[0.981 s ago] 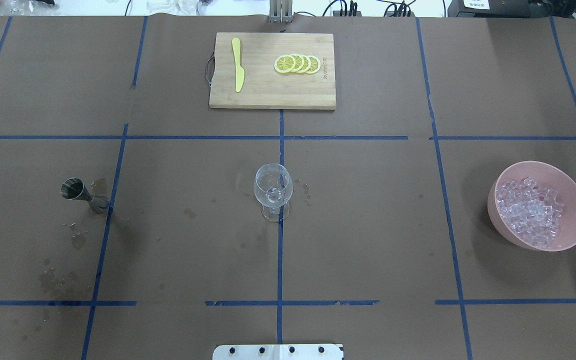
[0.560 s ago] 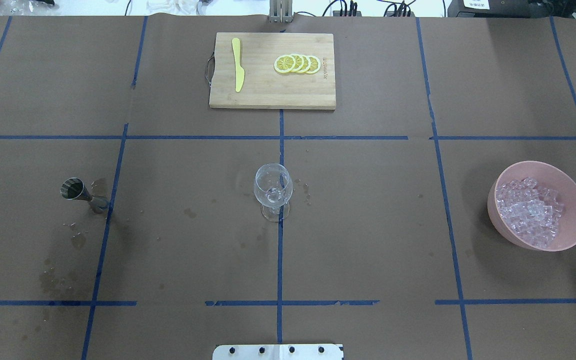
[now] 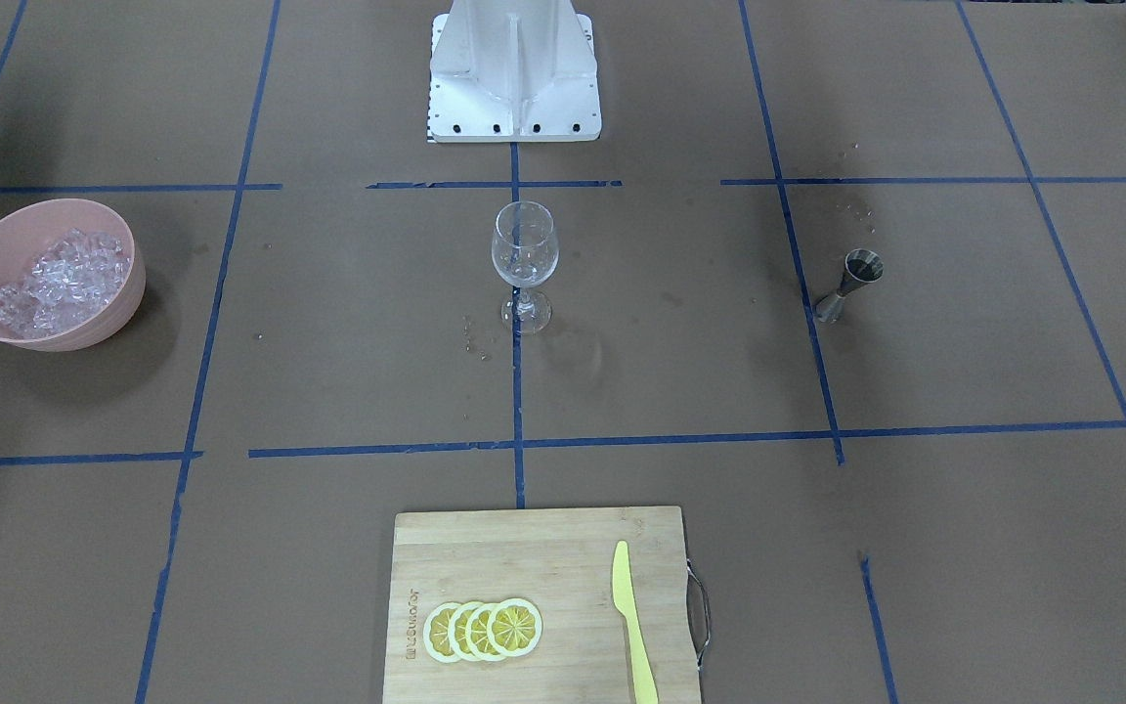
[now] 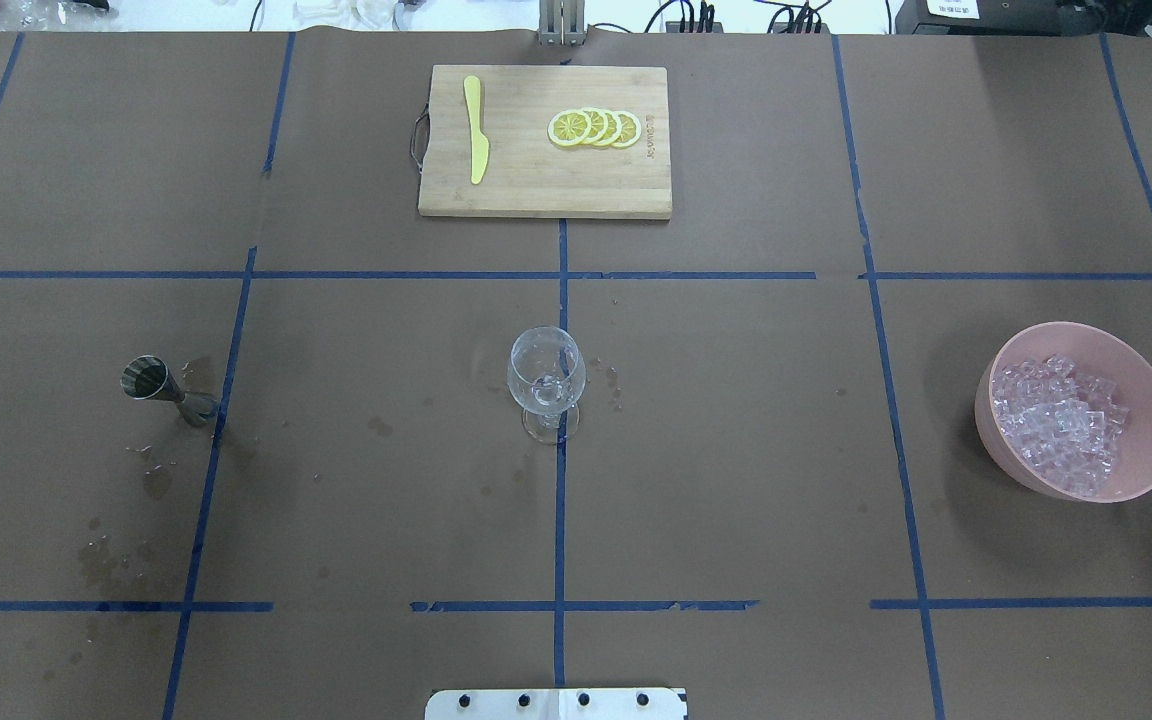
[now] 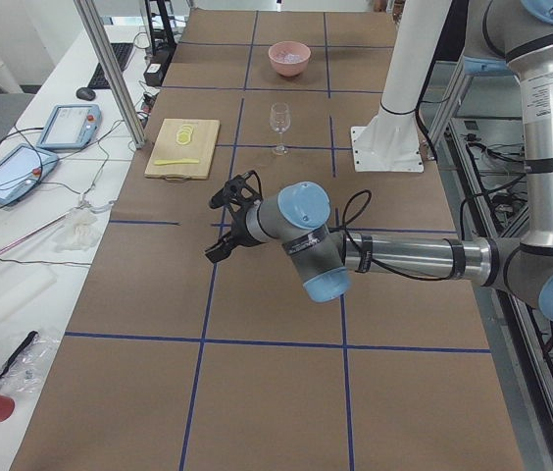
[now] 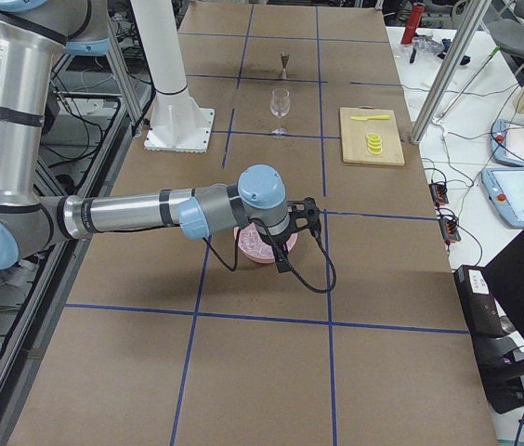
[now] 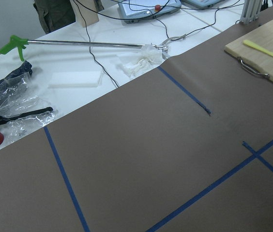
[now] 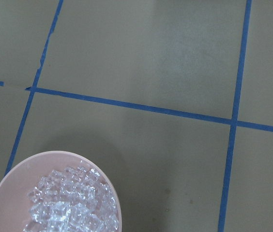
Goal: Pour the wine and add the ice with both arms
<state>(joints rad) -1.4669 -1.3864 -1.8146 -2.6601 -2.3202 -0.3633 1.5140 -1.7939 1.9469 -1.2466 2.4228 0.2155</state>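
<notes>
A clear stemmed wine glass (image 4: 546, 378) stands upright at the table's middle, also in the front view (image 3: 524, 249). A small metal jigger (image 4: 151, 383) stands to its left among wet spots. A pink bowl (image 4: 1151, 400) holds the ice (image 4: 1061, 420) at the right; the right wrist view shows the ice (image 8: 71, 203) just below the camera. My left gripper (image 5: 226, 221) hovers over bare table. My right gripper (image 6: 299, 223) hovers by the bowl. Both show only in the side views, so I cannot tell whether they are open or shut.
A wooden cutting board (image 4: 544, 190) at the far middle carries lemon slices (image 4: 596, 128) and a yellow knife (image 4: 476, 130). The white pedestal (image 3: 514, 68) stands at the robot's side. Tablets, cables and a red can lie on the white bench (image 7: 78, 53) beyond the table.
Nothing on the table has moved. Only the shadow around the pink bowl has shifted a little.
</notes>
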